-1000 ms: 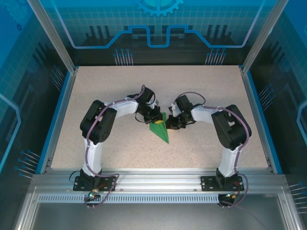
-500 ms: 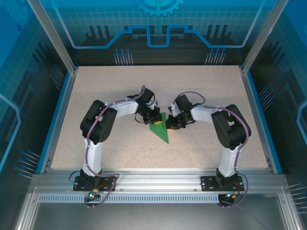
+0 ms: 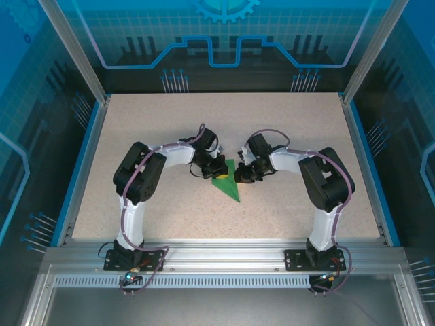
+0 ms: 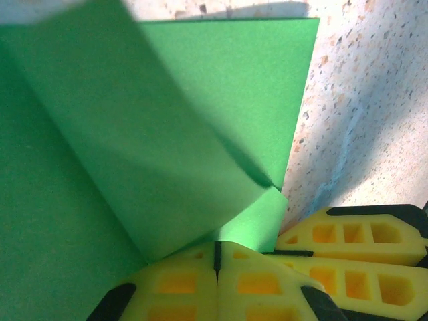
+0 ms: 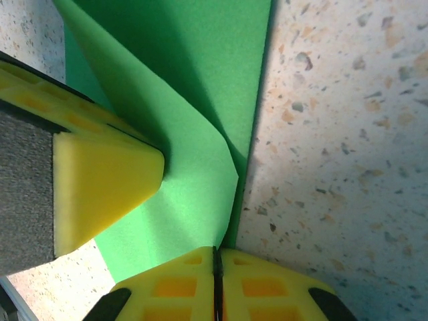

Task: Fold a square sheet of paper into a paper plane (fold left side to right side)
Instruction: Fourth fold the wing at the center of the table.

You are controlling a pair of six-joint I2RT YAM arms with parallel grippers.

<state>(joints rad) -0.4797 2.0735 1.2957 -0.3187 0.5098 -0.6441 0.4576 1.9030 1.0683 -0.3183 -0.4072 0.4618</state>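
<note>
The left claw is pinched shut on a curled-up flap of the slim, pointed, bright green paper plane. It has come down a tiny bit in the last moment. Just beside it, the right claw stays shut on the other edge, and the plane has hardly moved on the speckled table, so I think the fold is not pressed flat yet.

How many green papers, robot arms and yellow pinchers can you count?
green paper: 1
robot arms: 2
yellow pinchers (left gripper, right gripper): 2
Total: 5
</note>
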